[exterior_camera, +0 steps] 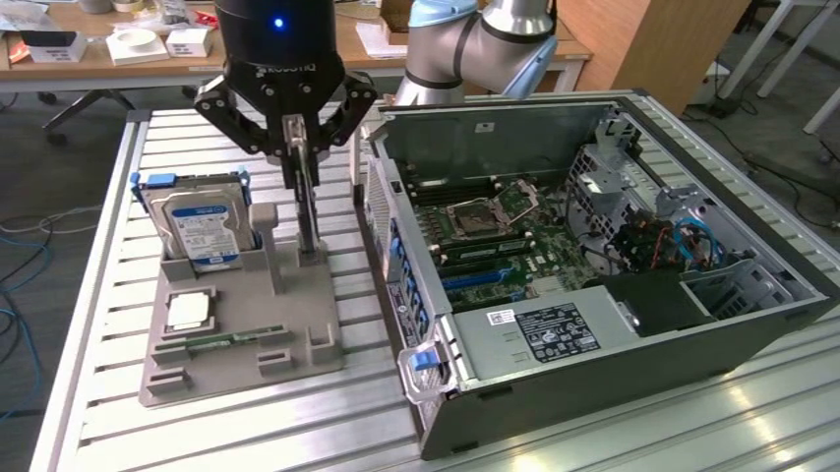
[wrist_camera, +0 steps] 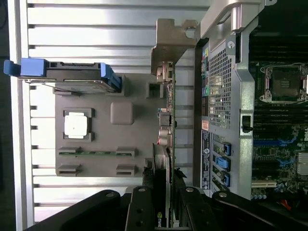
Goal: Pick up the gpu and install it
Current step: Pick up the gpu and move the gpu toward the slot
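Exterior view: gripper (exterior_camera: 294, 146) over grey holder tray (exterior_camera: 309, 339), closed narrow on top edge of gpu (exterior_camera: 306, 211). Card upright on edge, lower end at tray slot, beside open computer case (exterior_camera: 683, 324).
Wrist view: gpu (wrist_camera: 166, 130) edge-on between fingers (wrist_camera: 142, 207), metal bracket (wrist_camera: 171, 41) at far end.

Slatted metal table (exterior_camera: 79, 393); cluttered wooden desk (exterior_camera: 92, 69) behind; grey floor (exterior_camera: 774, 128), loose cables (exterior_camera: 20, 236).

gpu (exterior_camera: 307, 211): thin dark card, upright on edge.
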